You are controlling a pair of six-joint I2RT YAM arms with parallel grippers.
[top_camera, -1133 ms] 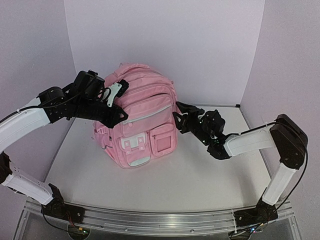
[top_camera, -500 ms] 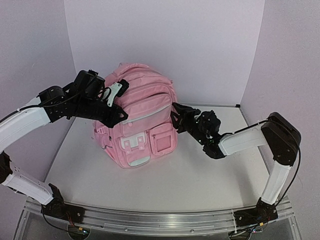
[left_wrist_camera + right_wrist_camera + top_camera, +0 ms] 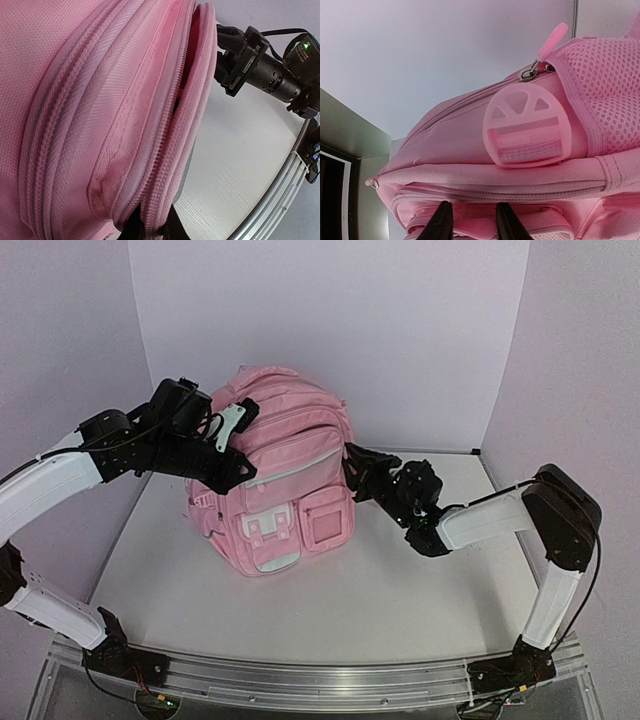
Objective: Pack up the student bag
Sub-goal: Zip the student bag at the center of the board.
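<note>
- Pink fabric of the student bag [image 3: 285,455] fills the middle of the white table [image 3: 330,610]. The bag stands upright near the back wall, with its front pockets turned toward the bases of the arms.
- Low on the front is a small pocket with a white flap [image 3: 268,535].
- The left gripper [image 3: 238,472] is at the upper left side of the bag. Its jaws are pressed together on a fold of the pink fabric, just beside a zip line. In the left wrist view the dark tips pinch this edge at the bottom of the picture.
- The right gripper [image 3: 352,462] is against the right side of the bag, about half way up. Its two fingers stand a little apart and pink fabric shows in the gap. I cannot tell if they press on it.
- In the right wrist view, above the fingers, a pink plastic strap buckle [image 3: 527,125] lies on the bag's side, next to a mesh pocket [image 3: 610,95]. A pink zip pull [image 3: 551,39] sticks out from its metal slider.
</note>
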